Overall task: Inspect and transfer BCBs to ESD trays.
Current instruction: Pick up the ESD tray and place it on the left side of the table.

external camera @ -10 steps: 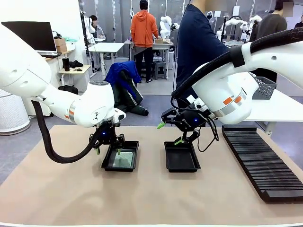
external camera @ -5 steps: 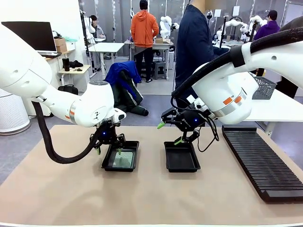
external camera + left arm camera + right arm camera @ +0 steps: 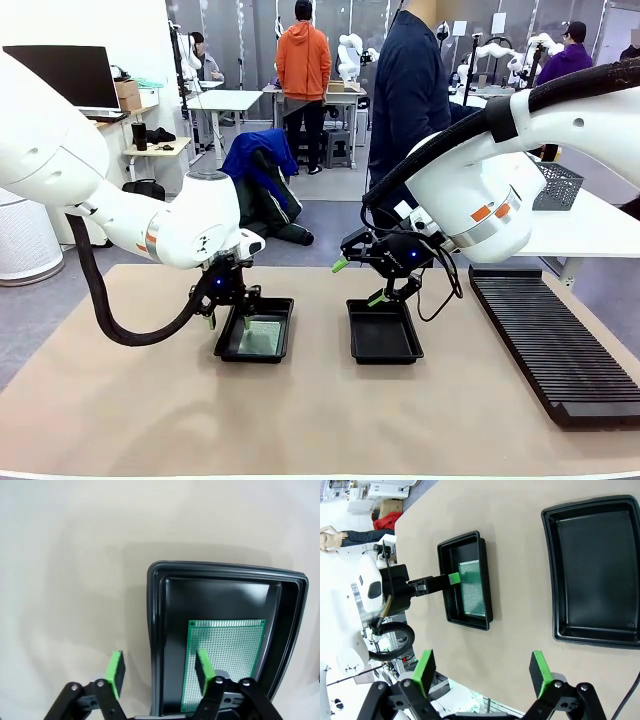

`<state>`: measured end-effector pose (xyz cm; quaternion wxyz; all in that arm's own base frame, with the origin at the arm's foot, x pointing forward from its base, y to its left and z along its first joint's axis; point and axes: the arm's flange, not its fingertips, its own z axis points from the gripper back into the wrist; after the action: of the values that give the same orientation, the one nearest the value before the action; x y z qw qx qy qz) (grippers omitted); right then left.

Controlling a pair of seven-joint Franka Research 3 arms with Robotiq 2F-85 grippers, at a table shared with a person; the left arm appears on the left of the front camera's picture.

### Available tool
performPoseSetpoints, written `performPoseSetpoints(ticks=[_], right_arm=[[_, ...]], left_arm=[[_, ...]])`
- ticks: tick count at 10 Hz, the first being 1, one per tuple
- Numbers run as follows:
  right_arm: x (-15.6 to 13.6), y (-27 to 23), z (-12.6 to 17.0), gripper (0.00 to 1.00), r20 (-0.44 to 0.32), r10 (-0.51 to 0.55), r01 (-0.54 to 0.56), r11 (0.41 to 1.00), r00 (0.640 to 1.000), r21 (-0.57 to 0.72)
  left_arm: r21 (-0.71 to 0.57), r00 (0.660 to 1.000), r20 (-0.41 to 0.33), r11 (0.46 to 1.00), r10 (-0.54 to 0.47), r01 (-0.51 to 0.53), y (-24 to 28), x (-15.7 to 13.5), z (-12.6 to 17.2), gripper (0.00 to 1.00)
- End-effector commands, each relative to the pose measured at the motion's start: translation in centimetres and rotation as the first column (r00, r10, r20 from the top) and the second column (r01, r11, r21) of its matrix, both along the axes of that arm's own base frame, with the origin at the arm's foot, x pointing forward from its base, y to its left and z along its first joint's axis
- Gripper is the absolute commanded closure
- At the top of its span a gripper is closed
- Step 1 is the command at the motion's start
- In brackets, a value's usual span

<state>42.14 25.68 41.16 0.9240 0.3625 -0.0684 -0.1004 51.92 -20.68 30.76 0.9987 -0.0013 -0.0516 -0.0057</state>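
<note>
Left arm's tool (image 3: 159,667), jaws apart, straddles a black tray's (image 3: 154,610) wall beside a green board (image 3: 230,645); right tool (image 3: 482,666) hovers open above the tan surface (image 3: 515,555).

- The BCB (image 3: 225,655) is bright green, covered in a fine grid of tiny dots.
- The left ESD tray (image 3: 156,630) and the right ESD tray (image 3: 590,565) are glossy black.
- The left gripper (image 3: 160,669) and the right gripper (image 3: 482,670) are black with green pads.
- The table (image 3: 320,420) is plain beige.
- The rack (image 3: 545,340) is black and ribbed.
- The left arm (image 3: 60,150) and the right arm (image 3: 580,120) are white with small orange marks.
</note>
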Motion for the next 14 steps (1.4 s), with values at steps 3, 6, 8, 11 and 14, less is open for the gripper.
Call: performPoseSetpoints(ticks=[3, 6, 8, 11, 14], right_arm=[[-0.08, 0.12, -0.02, 0.0, -0.005, -0.002, 0.002, 1.0, 1.0, -0.004], [-0.08, 0.12, -0.02, 0.0, -0.005, -0.002, 0.002, 1.0, 1.0, -0.004], [-0.08, 0.12, -0.02, 0.0, -0.005, -0.002, 0.002, 1.0, 1.0, -0.004], [-0.08, 0.12, -0.02, 0.0, -0.005, -0.002, 0.002, 1.0, 1.0, -0.004], [-0.08, 0.12, -0.02, 0.0, -0.005, -0.002, 0.002, 1.0, 1.0, -0.004]], left_arm=[[-0.001, 1.0, -0.015, 1.0, -0.001, 0.001, 0.75, -0.05, 0.3, 0.41], [-0.011, 1.0, -0.011, 1.0, -0.005, 0.005, 0.75, 0.14, 0.33, 0.58], [-0.017, 1.0, -0.011, 1.0, -0.005, 0.005, 0.85, 0.15, 0.29, 0.69], [-0.019, 1.0, -0.009, 1.0, 0.0, 0.0, 1.08, 0.03, 0.54, 0.78], [-0.029, 1.0, -0.012, 1.0, 0.004, -0.004, 1.11, 0.04, 0.78, 1.0]])
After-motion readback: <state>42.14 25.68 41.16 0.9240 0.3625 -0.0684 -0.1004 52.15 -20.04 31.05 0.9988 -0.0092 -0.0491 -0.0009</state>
